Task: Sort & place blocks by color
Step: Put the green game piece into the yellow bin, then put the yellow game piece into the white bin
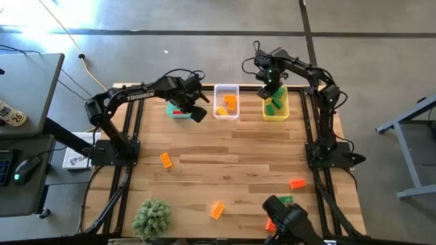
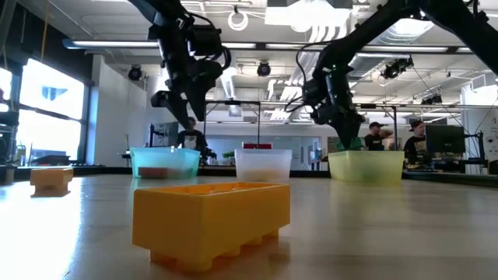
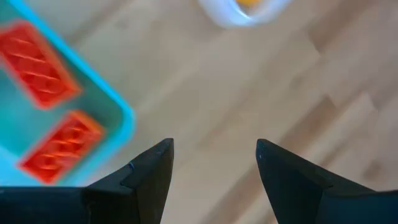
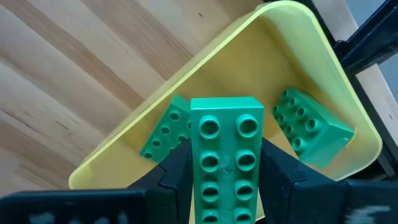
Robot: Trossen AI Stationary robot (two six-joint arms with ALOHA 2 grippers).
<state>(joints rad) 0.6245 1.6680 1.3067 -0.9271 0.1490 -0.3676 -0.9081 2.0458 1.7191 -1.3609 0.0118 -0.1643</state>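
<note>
With the right pincer (image 4: 225,180) clamped on a green block (image 4: 225,155) above the yellow bin (image 4: 298,37), you next release it there, while the left pincer (image 3: 214,168) hangs apart beside the teal bin (image 3: 118,106).

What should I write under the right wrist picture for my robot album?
Right gripper holds a green brick above the yellow bin, where two green bricks already lie.

"trossen" in white letters on the left arm (image 1: 139,93).
</note>
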